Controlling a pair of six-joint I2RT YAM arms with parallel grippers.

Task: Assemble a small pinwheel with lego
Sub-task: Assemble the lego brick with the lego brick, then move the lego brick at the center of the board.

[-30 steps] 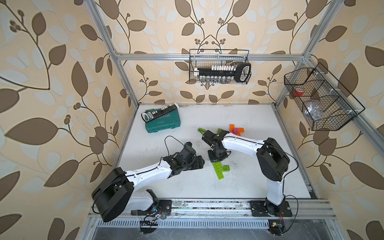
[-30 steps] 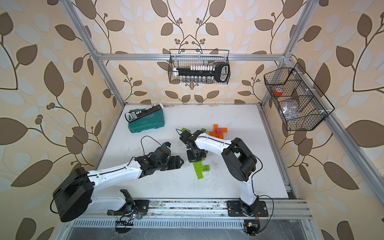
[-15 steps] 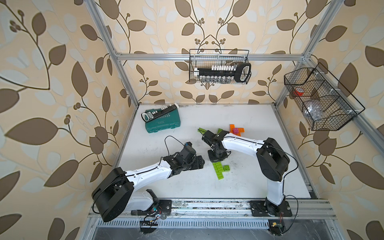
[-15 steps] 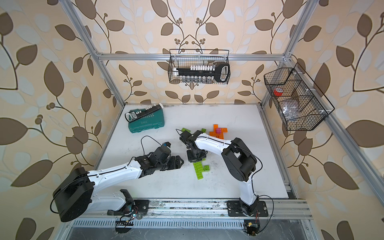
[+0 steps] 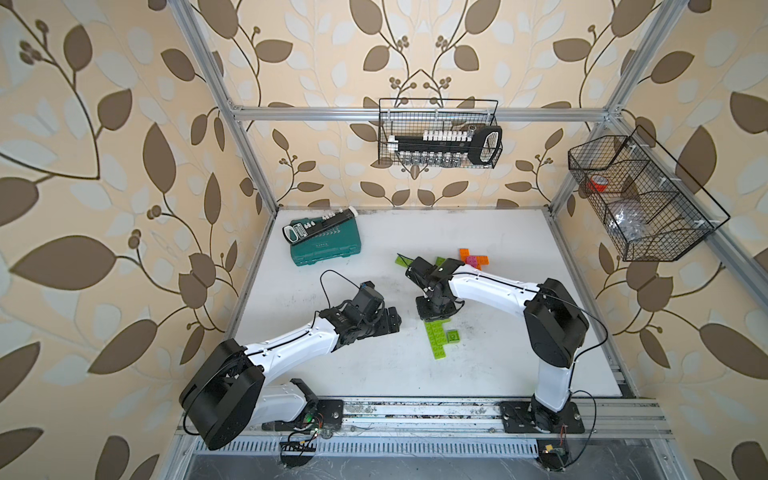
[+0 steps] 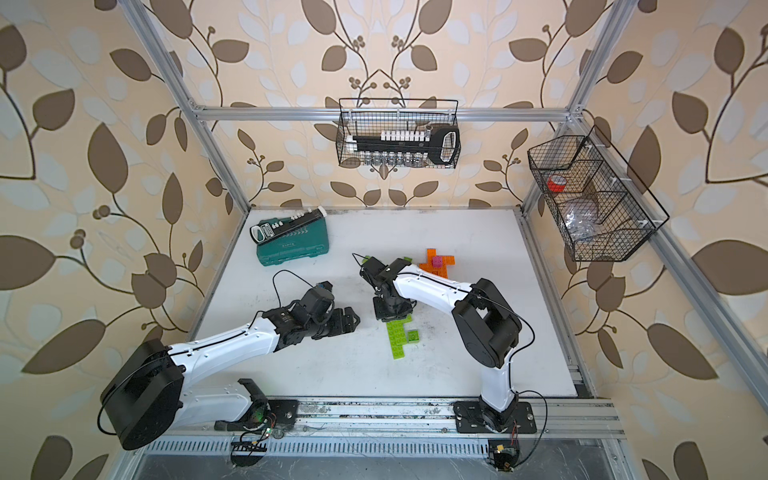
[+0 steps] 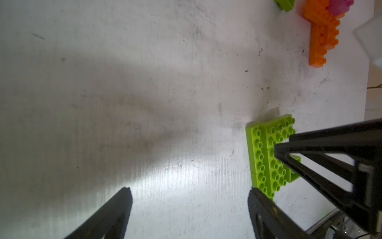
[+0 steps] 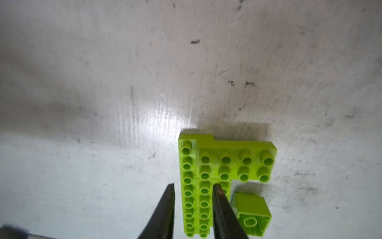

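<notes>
A lime green lego assembly lies flat on the white table, an L of joined studded bricks. A small green brick lies upside down beside it. My right gripper points down over the long strip. Its jaws stand slightly apart: one finger is clear of the brick's edge, the other is over the studs. My left gripper hangs wide open and empty to the left of the assembly. An orange cross with a pink brick on top sits behind.
Loose green bricks lie behind the right wrist. A teal tool case with a socket rail on it stands at the back left. Wire baskets hang on the back wall and the right wall.
The right gripper's jaws have parted over the green assembly. The left gripper's jaws have spread wider. Both arms have shifted slightly.
</notes>
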